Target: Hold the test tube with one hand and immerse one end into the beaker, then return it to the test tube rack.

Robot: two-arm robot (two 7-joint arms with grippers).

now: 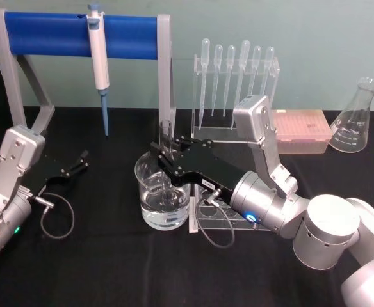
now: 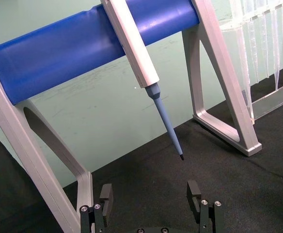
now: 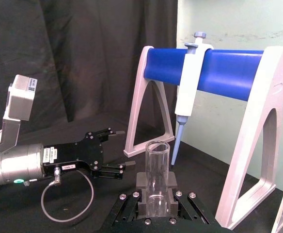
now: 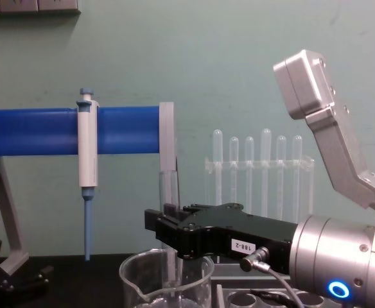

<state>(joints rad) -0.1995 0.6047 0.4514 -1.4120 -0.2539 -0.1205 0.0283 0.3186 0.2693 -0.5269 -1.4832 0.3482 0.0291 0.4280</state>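
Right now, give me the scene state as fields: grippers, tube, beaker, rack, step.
right gripper: shut on test tube, over the beaker
test tube: upright, lower end down inside beaker, seemingly in the liquid
beaker: mid table, part filled with clear liquid
left gripper: open, parked at table's left
test tube rack: just right of beaker
step: tube dipped; return to rack not yet done

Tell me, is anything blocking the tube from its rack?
Only the beaker wall: the right gripper holds the tube upright, its end inside the beaker, with the rack just beside. Lifted over the rim, nothing visible blocks it. The left gripper rests apart, open.
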